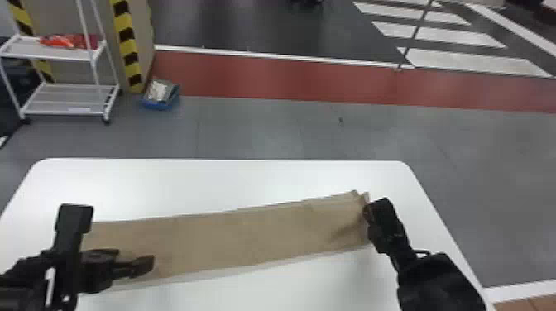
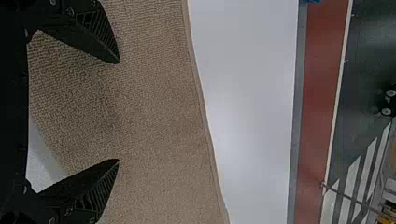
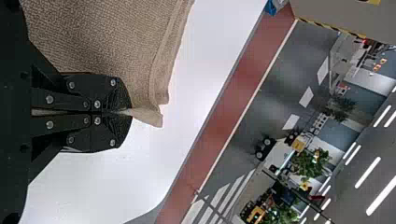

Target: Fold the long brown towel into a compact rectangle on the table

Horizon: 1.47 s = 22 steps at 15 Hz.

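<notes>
The long brown towel (image 1: 244, 238) lies as a layered strip across the white table (image 1: 207, 178), angling slightly away toward its right end. Over its left end is my left gripper (image 1: 118, 240), its fingers spread wide. In the left wrist view, the left gripper (image 2: 117, 111) has brown cloth behind its parted fingertips, none clasped between them. At the towel's right end sits my right gripper (image 1: 368, 211). Seen from the right wrist, the right gripper (image 3: 130, 112) is closed on the end edge of the towel (image 3: 107, 37), near a corner that pokes out past the fingertips.
The table's far edge (image 1: 248, 159) runs beyond the towel, with a rounded corner at the right. On the floor behind stand a white wheeled rack (image 1: 68, 87) at the left and a blue box (image 1: 160, 95) beside a striped pillar.
</notes>
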Tool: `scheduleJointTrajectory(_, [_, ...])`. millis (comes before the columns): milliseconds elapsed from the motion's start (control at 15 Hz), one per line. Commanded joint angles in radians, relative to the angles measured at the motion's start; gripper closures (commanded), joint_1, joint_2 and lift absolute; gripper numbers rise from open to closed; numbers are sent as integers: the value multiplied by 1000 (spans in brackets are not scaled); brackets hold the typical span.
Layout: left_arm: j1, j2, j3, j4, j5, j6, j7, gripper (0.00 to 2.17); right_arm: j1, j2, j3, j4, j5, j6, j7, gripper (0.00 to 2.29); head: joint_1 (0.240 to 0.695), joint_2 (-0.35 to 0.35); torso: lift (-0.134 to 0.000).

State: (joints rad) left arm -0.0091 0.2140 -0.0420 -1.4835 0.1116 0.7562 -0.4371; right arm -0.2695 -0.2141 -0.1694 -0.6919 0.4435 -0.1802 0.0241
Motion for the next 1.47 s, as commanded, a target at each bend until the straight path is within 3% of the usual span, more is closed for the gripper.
scheduleJointTrajectory(0, [1, 1, 2, -1, 0, 4, 0, 147, 1, -1, 1, 0, 0, 8, -10, 1106, 695, -209, 0])
scheduleJointTrajectory(133, [1, 1, 2, -1, 0, 4, 0, 147, 6, -1, -2, -3, -8, 8, -10, 313, 695, -211, 0])
scheduleJointTrajectory(200, [1, 1, 5, -1, 0, 4, 0, 147, 7, -1, -4, -8, -8, 11, -10, 29, 695, -212, 0])
scheduleJointTrajectory(600, [1, 1, 25, -11, -3, 16, 1, 151, 72, -5, -85, -120, -42, 14, -18, 36, 695, -228, 0])
scheduleJointTrajectory(867, [89, -13, 102, -120, 8, -51, 21, 137, 167, -5, -124, -305, -180, 118, 103, 39, 695, -244, 0])
scheduleJointTrajectory(1133, [93, -8, 120, -115, 5, -100, 72, 137, 181, -5, -119, -328, -178, 109, 120, 53, 695, -228, 0])
scheduleJointTrajectory(1400, [58, -1, 108, -67, -70, -45, 135, 137, 179, -4, -108, -328, -178, 97, 126, 70, 695, -192, 0])
